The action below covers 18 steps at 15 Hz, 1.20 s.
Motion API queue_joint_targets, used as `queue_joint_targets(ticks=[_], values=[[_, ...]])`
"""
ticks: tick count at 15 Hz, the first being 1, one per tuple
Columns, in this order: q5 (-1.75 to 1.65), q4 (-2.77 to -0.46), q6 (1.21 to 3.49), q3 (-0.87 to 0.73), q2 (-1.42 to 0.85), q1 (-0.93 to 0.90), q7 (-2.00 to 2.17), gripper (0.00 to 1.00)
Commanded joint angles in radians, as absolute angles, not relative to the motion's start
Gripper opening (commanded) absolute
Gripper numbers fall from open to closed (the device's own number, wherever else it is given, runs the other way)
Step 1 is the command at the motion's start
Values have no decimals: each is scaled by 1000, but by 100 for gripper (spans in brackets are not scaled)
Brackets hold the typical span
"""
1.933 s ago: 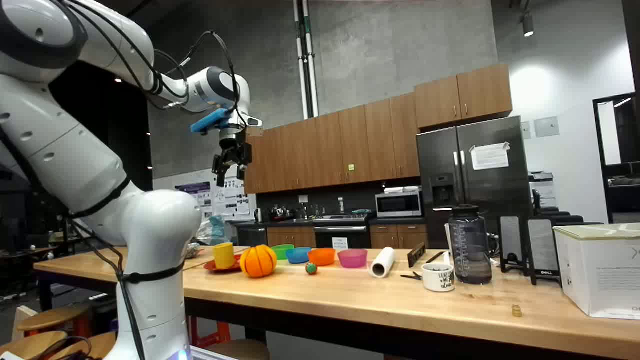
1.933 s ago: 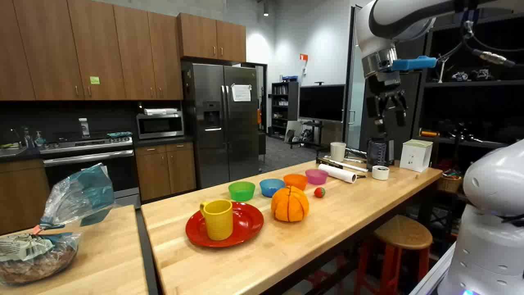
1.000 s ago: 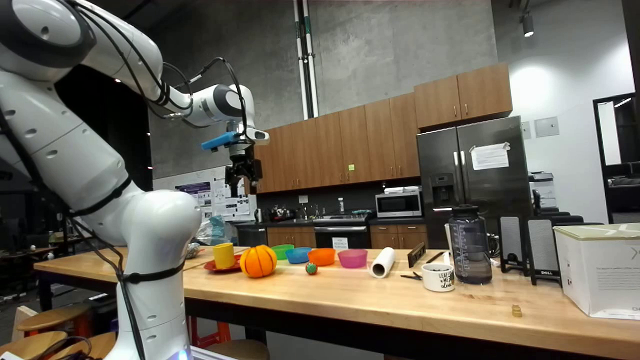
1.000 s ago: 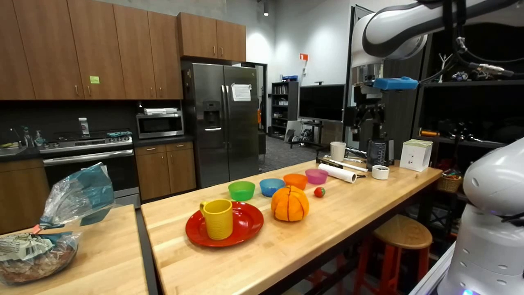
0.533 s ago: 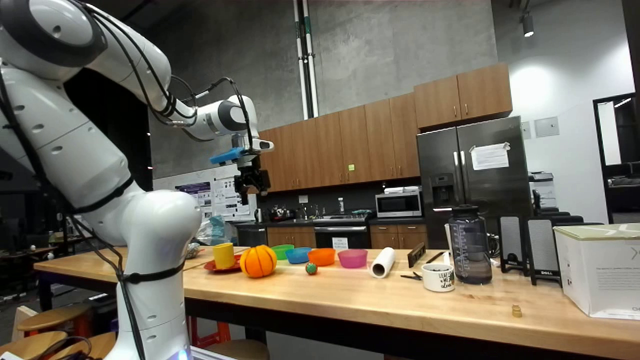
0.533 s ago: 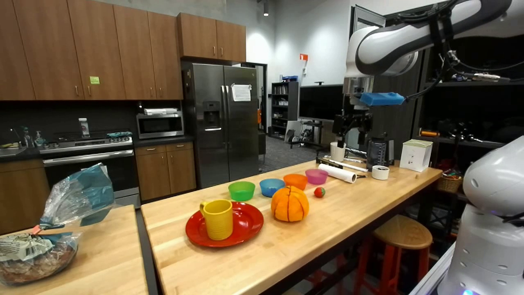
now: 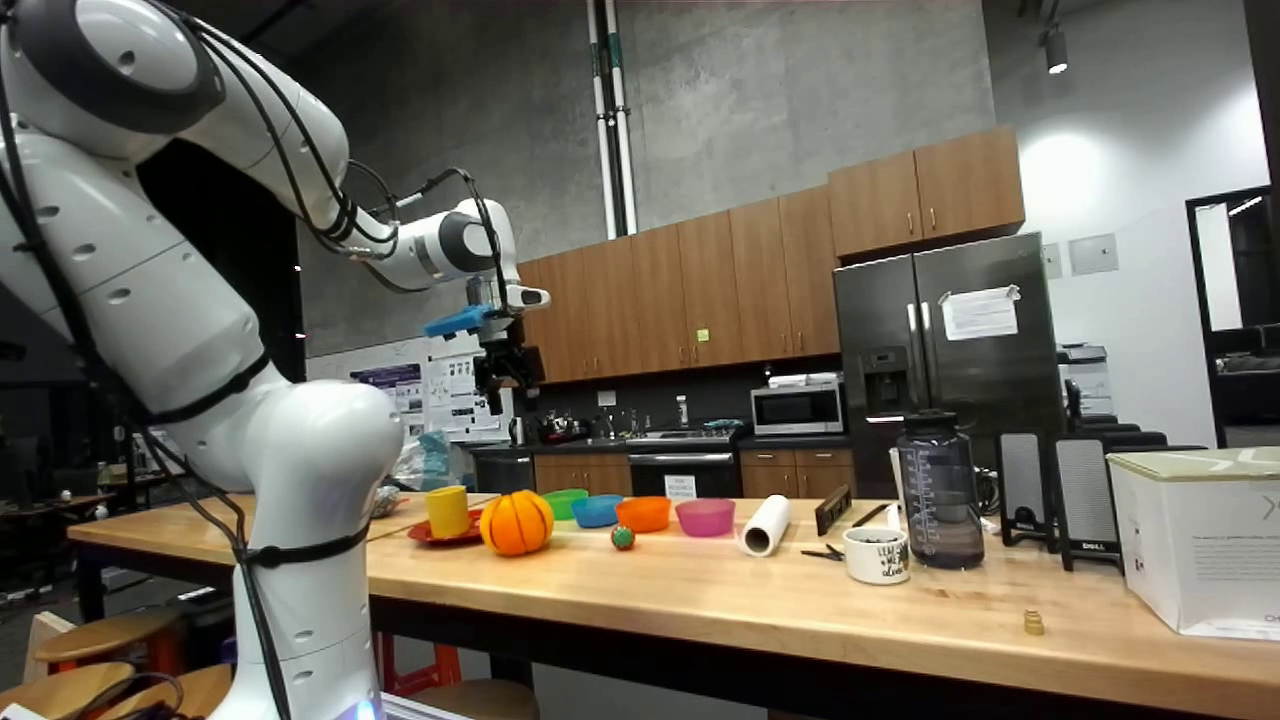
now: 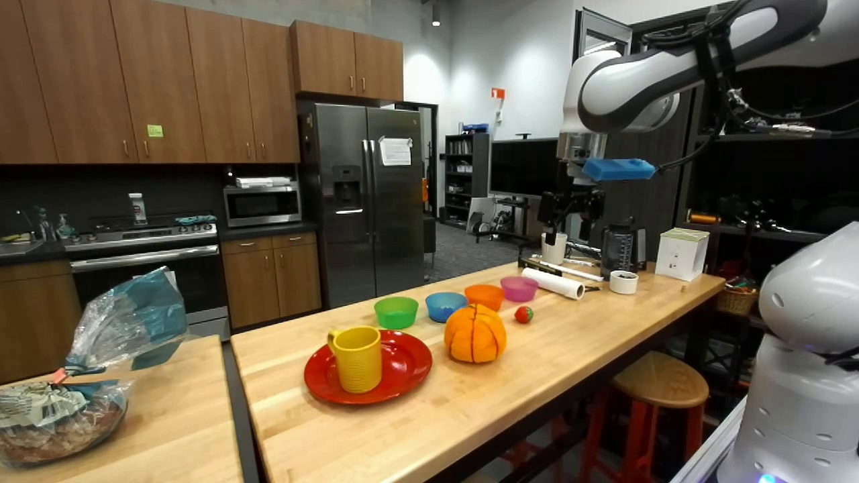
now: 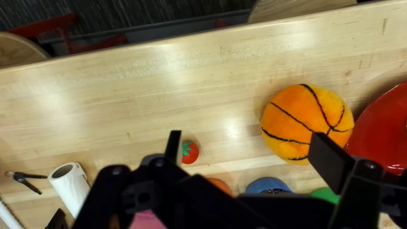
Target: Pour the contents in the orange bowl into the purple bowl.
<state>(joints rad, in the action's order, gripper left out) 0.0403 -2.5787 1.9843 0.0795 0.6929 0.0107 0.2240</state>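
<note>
We see the pincer [image 9: 246,143] up in the air, well above the counter [image 8: 537,376], with its two fingers [image 9: 329,162] spread wide apart. In both exterior views, a row on the counter goes from left to right: the green bowl [image 8: 396,314], the blue bowl [image 8: 443,308], the orange bowl [image 8: 484,295] and the purple bowl [image 8: 519,290]. The purple bowl is just beside the orange bowl, and right of them lies a white paper roll [image 8: 553,284]. In the wrist view, the pincer hides part of the orange bowl, so we can't tell what is inside, but we spot dark bits [image 9: 273,191] in the blue bowl. An orange ball [image 9: 306,117] sits just right of a red plate [image 8: 409,362] that holds a yellow cup [image 8: 359,362].
</note>
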Motion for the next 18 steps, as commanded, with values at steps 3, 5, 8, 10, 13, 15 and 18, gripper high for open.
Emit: queue_joint_targets(ticks=[3,5,8,10,13,15,18], values=[[41,-2576,1981,81,693,12,223,100],[41,-2576,1981,81,693,12,223,100],[21,-2597,2038,107,658,28,270,100],[19,-2600,2084,114,621,29,287,100],[28,-2603,2179,114,552,27,305,100],[18,-2606,2260,116,491,34,323,100],[-23,-2591,2349,130,392,62,390,100]])
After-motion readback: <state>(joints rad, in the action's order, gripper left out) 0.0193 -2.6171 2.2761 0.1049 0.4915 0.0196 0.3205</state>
